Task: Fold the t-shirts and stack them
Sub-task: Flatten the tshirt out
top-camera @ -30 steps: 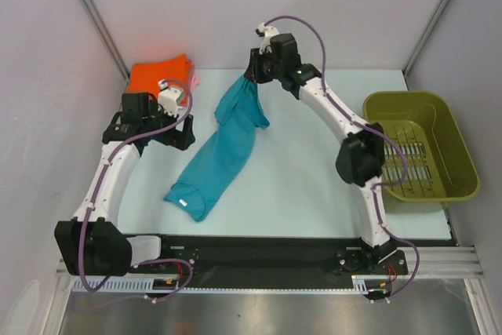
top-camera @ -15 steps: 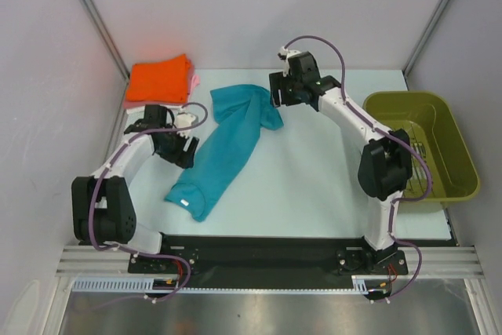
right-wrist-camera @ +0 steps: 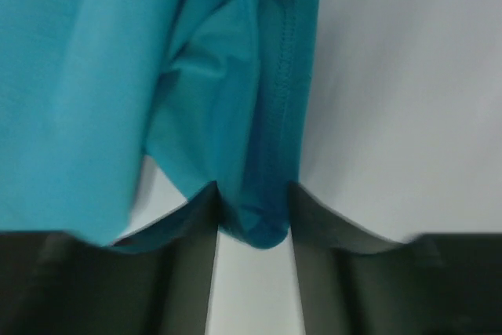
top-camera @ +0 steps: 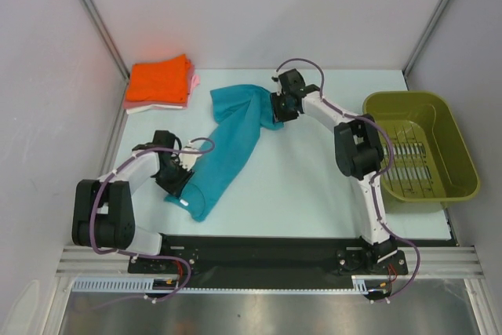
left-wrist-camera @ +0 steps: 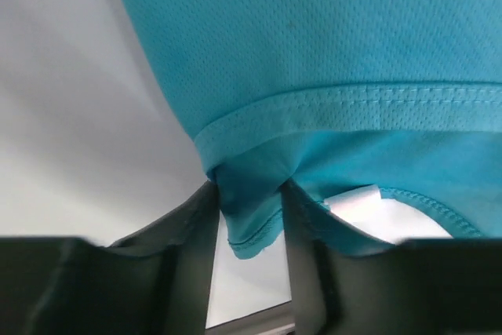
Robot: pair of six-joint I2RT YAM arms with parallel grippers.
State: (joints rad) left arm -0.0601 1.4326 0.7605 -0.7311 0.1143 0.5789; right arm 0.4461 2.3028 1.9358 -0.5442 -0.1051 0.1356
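A teal t-shirt (top-camera: 231, 143) lies in a long crumpled diagonal strip on the table, from the far middle down to the near left. My left gripper (top-camera: 182, 180) is at the shirt's near left edge. In the left wrist view a fold of the teal hem (left-wrist-camera: 251, 209) fills the gap between its fingers (left-wrist-camera: 192, 260), so my left gripper (left-wrist-camera: 249, 225) is closing on it. My right gripper (top-camera: 274, 109) sits low at the shirt's far right edge, and the right wrist view shows my right gripper (right-wrist-camera: 252, 217) closing on bunched teal cloth (right-wrist-camera: 255, 194). Folded orange, pink and white t-shirts (top-camera: 159, 81) are stacked at the far left.
An olive-green plastic basket (top-camera: 451, 143) stands at the table's right edge, beside the right arm's elbow. Slanted metal posts and white walls close in the far corners. A white label (top-camera: 183, 202) shows at the shirt's near end, just below the left gripper.
The right gripper, which held the shirt's far end up in the air, let go of it on the table and has come back down to grip the shirt again. The left gripper moved nearer, to the shirt's near edge, and is closing on the hem.
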